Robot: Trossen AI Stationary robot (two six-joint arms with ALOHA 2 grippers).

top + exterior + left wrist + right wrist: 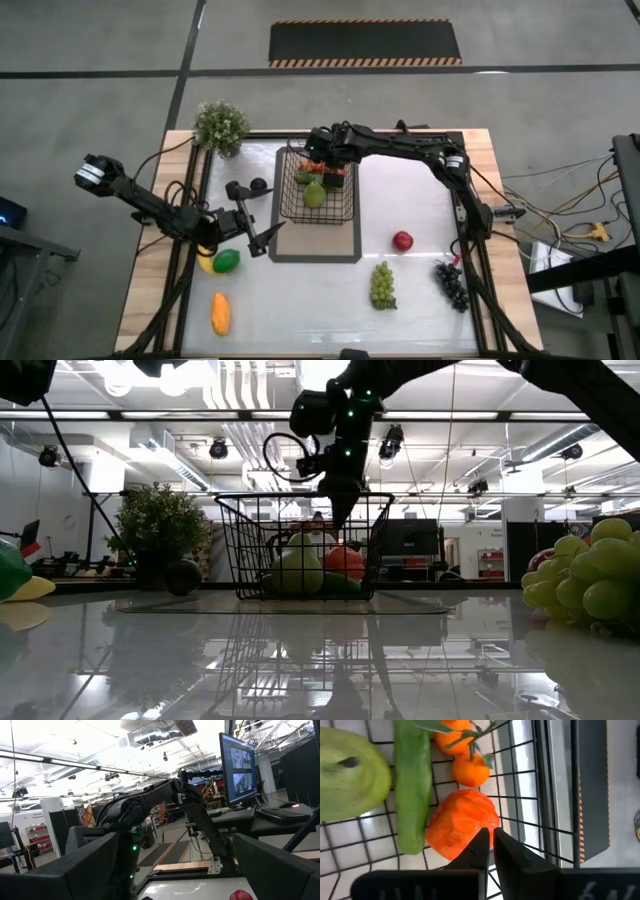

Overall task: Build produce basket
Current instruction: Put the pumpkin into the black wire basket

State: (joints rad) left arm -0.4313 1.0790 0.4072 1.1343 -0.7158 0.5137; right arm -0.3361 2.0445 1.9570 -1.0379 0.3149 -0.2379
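The black wire basket [318, 190] stands on a dark-bordered mat [316, 245] at the table's middle. It holds a green pear [347, 770], a cucumber [411, 785], small oranges [470, 767] and a larger orange-red fruit [462, 822]. My right gripper [491, 836] is shut and empty, pointing down just inside the basket's top, above the orange-red fruit; it also shows in the low view [340, 518]. My left gripper [262, 222] is open and empty, just left of the mat. Loose on the table lie a red apple [402, 240], green grapes [382, 285], dark grapes [451, 283], a lime [227, 261] and a yellow piece [206, 264].
An orange piece [221, 314] lies near the front left corner. A potted plant [220, 125] stands at the far left corner, with a dark round thing [258, 185] between it and the basket. The table's far right corner is bare.
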